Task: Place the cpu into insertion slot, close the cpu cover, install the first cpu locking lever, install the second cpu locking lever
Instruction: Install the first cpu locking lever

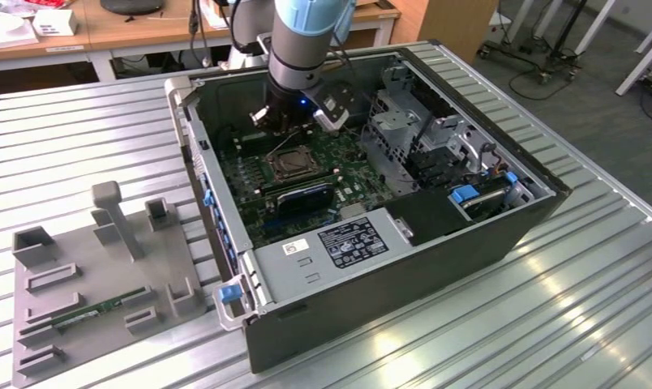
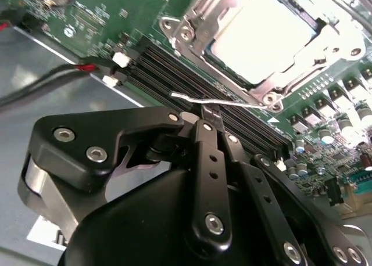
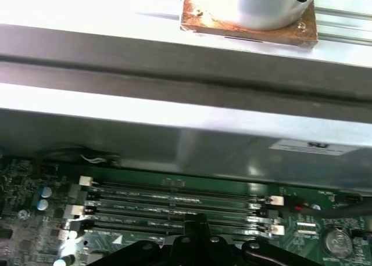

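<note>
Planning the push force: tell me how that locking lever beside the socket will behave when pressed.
The locking lever is a thin wire rod, so it likely flexes springily, not rigidly. Its smooth bare metal may slip sideways off the gripper.

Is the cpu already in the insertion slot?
Yes, in the second wrist view the cpu lies flat inside the insertion slot.

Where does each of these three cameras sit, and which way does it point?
Exterior view: off the arm, above, looking down into the computer case; arm and hand show.
Second wrist view: on the arm, looking past the hand at the cpu and cpu cover.
First wrist view: on the arm, over the hand, facing the case wall.
Both wrist views share the memory slots.
</note>
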Available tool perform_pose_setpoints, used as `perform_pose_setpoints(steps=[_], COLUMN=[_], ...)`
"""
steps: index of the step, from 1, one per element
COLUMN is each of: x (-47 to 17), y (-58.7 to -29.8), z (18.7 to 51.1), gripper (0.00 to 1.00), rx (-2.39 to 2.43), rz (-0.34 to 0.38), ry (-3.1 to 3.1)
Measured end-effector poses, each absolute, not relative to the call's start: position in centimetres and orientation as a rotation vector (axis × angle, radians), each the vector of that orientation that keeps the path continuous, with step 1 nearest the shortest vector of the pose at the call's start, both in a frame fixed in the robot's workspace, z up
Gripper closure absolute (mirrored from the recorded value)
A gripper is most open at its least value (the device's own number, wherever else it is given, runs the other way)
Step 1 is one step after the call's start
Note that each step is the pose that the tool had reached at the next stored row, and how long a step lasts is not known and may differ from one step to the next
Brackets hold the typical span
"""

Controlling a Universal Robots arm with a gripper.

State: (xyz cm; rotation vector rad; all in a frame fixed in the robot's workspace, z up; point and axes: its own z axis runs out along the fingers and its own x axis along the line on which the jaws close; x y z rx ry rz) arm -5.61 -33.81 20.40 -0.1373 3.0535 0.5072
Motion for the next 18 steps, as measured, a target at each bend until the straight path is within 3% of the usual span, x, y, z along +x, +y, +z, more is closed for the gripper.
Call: perform_pose_setpoints(steps=[18], x=[-6.1], y=[-33.5], z=[21.5], gripper=[0.89], rx=[-0.137], rz=[0.516], ry=[3.052])
